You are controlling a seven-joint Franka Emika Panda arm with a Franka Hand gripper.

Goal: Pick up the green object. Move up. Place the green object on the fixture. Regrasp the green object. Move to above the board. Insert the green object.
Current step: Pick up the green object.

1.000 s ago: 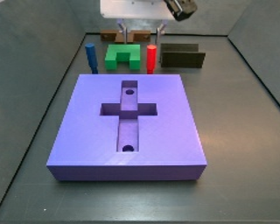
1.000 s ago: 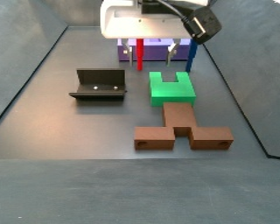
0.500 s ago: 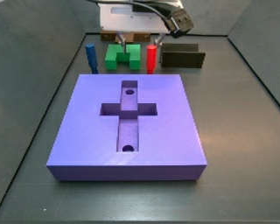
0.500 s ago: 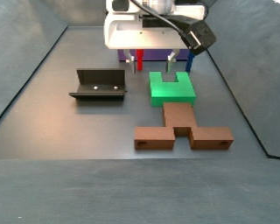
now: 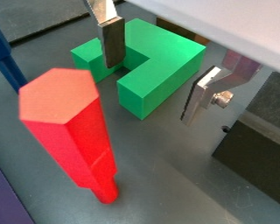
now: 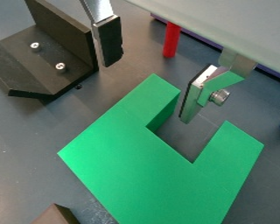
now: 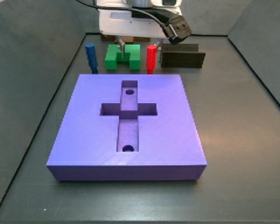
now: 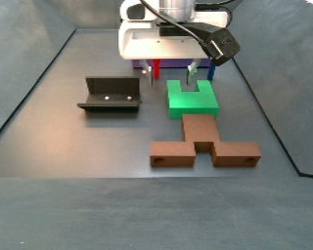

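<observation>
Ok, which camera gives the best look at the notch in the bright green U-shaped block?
A wrist view shows the bright green U-shaped block from above, its notch fully open, with one finger of the open hand inside it. Another wrist view shows it partly. In both side views the block is small beneath the hand.

Green object (image 6: 143,157) bright green; board (image 7: 129,122) purple-blue with darker cross recess. Fixture (image 8: 110,95) dark olive-black. Red peg (image 5: 73,131), blue peg (image 7: 92,57). Brown block (image 8: 202,144). Gripper (image 6: 154,66) above the green object: silver fingers (image 6: 199,94), dark pads, white body. Tabletop (image 8: 67,137) dull grey.
</observation>
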